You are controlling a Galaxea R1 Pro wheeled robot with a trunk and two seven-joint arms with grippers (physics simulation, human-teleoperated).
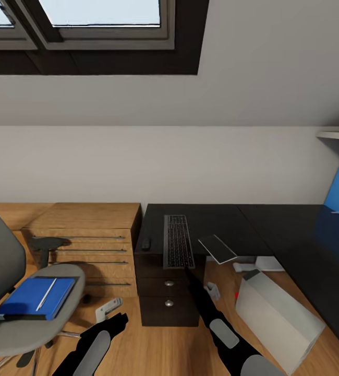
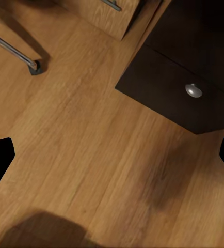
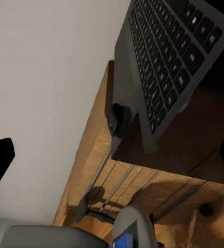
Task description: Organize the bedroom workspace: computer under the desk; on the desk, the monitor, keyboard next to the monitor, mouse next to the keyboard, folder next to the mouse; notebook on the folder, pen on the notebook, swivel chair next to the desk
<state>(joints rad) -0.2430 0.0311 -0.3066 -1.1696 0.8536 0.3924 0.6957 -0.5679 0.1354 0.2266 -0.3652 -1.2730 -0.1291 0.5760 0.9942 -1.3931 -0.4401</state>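
Chair [image 1: 13,313] on the left has one blue folder [image 1: 34,297] on its seat with a pen [image 1: 47,293] lying on it. The left pincer [image 1: 108,309] hangs over the floor, spread wide. On the desk [image 1: 216,219], along its front edge: one mouse [image 1: 146,243], one keyboard [image 1: 178,241], one notebook [image 1: 217,248]. The right pincer [image 1: 212,290] is below the front edge, also spread wide. The grey computer [image 1: 276,318] sits tilted on the floor.

Wood floor [image 2: 86,155] beneath the open left gripper [image 2: 112,155] — black drawer unit [image 2: 166,85] with round silver knob [image 2: 193,91]; chrome chair leg [image 2: 11,50] with castor.
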